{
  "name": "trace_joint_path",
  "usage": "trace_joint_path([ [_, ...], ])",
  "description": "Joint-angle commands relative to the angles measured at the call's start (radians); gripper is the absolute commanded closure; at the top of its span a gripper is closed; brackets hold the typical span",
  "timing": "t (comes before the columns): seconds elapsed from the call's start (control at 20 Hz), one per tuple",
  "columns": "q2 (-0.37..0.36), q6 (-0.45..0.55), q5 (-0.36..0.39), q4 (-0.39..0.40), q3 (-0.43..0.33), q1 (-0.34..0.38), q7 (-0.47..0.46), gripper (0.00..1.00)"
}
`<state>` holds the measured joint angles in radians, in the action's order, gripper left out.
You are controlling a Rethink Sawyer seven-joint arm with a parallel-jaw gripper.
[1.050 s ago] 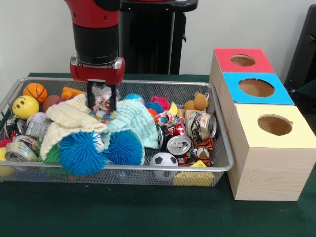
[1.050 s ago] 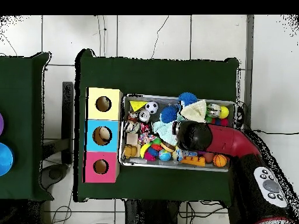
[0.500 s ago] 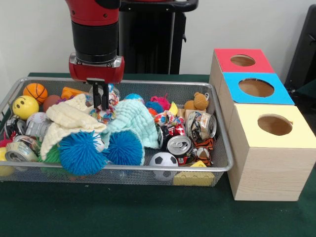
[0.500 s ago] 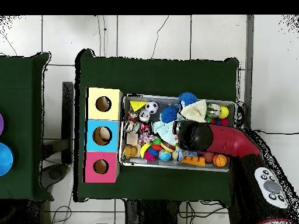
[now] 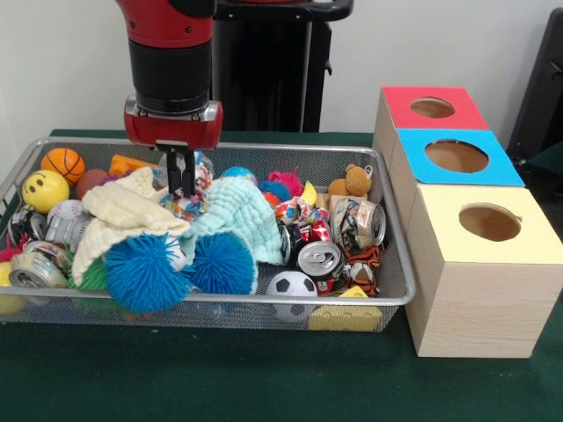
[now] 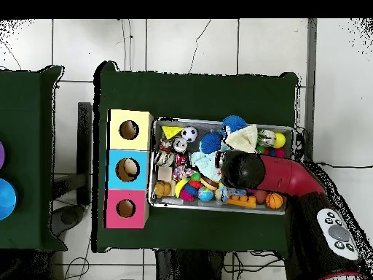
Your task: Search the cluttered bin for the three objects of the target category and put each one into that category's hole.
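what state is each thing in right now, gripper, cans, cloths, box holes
gripper: fingers close together, low over the cloths
soda cans: crushed, lying in the bin
mint cloth: crumpled, draped over clutter
cream cloth: crumpled, heaped
wire bin: full
three box holes: open

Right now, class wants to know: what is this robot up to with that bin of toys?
The red arm's gripper hangs over the left part of the wire bin, its fingers close together, down among the clutter beside the cream cloth and mint cloth. Whether it grips anything cannot be told. Balls, crushed cans and a small teddy bear lie in the bin. The red box, blue box and yellow box stand beside it.
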<state>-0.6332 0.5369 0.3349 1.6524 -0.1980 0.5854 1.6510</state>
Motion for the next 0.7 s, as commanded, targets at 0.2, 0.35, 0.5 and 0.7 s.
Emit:
trace_joint_path([
  [0.2,-0.131,0.079,-0.024,0.091,-0.067,-0.030,0.012,1.00],
  [0.35,-0.181,0.128,-0.049,0.108,-0.054,-0.050,0.031,1.00],
  [0.5,-0.194,0.139,-0.062,0.116,-0.055,-0.052,0.031,1.00],
  [0.7,-0.196,0.144,-0.074,0.116,-0.054,-0.054,0.026,1.00],
])
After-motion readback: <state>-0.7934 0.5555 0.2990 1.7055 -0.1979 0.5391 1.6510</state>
